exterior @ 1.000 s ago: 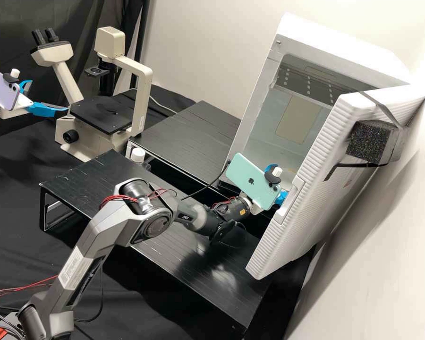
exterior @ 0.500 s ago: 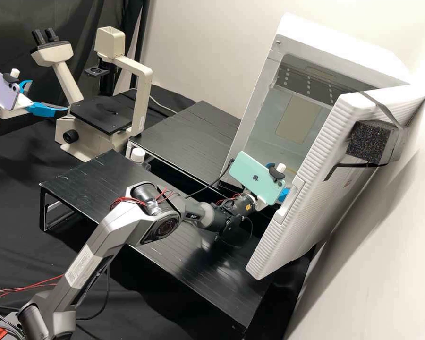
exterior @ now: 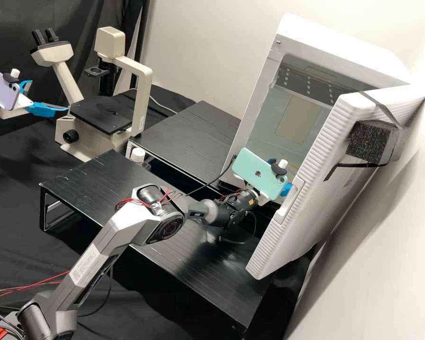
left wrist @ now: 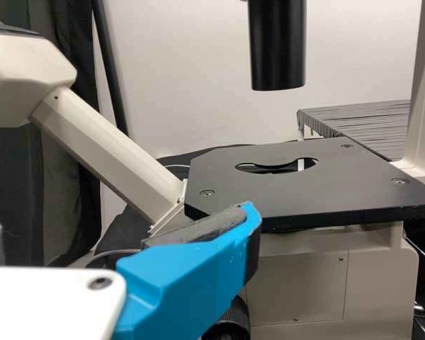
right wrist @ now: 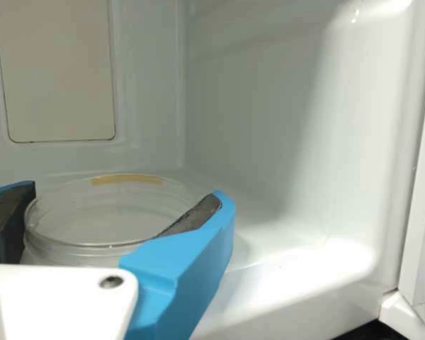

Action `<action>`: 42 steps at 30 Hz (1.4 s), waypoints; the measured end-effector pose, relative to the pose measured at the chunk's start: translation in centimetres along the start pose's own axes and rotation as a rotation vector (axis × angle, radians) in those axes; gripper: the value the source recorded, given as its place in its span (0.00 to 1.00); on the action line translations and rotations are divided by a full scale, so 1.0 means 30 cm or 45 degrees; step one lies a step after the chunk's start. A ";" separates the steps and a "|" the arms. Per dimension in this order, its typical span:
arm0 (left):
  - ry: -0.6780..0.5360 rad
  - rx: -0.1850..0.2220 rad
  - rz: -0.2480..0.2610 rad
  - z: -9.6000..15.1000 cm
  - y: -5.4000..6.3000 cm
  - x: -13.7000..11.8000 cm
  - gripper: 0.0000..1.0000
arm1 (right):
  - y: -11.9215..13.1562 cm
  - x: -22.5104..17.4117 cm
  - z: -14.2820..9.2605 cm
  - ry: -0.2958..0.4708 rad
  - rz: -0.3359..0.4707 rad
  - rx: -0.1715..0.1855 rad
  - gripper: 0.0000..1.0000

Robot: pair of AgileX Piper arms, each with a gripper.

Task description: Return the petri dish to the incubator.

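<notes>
Pinches the petri dish [right wrist: 99, 221] between the right gripper's [exterior: 285, 190] blue fingers, inside the open incubator [exterior: 344, 40], just past three o'clock in the high view. Bears a yellowish strip on the dish's side away from the gripper. Has the left gripper [exterior: 49, 96] at ten o'clock, fingers spread apart, near the microscope's [exterior: 101, 115] black stage

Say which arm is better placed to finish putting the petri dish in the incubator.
The right, I judge: the right gripper is inside the incubator, with the petri dish between its fingers. The left gripper is over by the microscope, away from the dish.
</notes>
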 end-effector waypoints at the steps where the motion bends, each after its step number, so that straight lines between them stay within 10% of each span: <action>1: 0.000 0.000 0.000 0.000 0.000 0.000 1.00 | 0.000 0.000 0.000 0.000 0.000 0.002 1.00; 23: 0.000 0.000 0.000 0.000 0.000 0.000 1.00 | -0.018 -0.017 0.007 -0.012 -0.051 0.018 1.00; 42: 0.000 0.000 0.000 0.000 0.000 0.000 1.00 | 0.042 -0.300 -0.030 -0.050 -0.030 -0.020 1.00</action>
